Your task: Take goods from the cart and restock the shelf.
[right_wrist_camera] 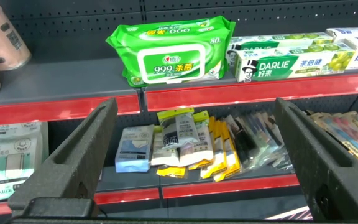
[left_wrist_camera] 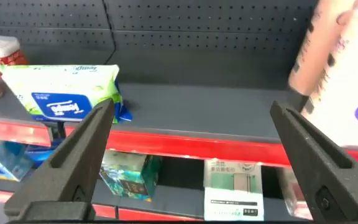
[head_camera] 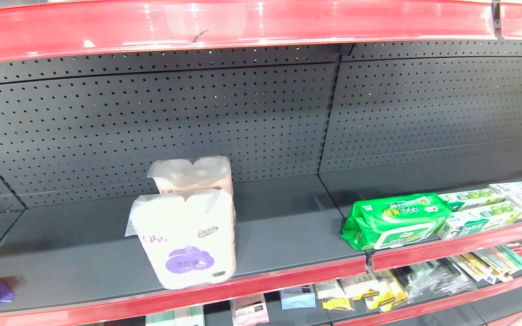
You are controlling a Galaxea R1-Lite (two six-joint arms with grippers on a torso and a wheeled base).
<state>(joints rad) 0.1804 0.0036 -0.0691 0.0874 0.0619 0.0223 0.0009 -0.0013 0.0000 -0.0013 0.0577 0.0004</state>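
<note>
Toilet-roll pack (head_camera: 188, 240) stands lower centre on shelf (head_camera: 288, 235), outside the wide-open, empty jaws of left gripper (left_wrist_camera: 191, 109) and right gripper (right_wrist_camera: 196, 102).

Print logged, not transcribed. Green wipes pack (head_camera: 397, 219): I see large digits and characters on its white lid label. Toothpaste boxes (head_camera: 478, 222), just right of it: bold lettering. Tissue pack (head_camera: 188, 244), well left of it: purple emblem with small script.
</note>
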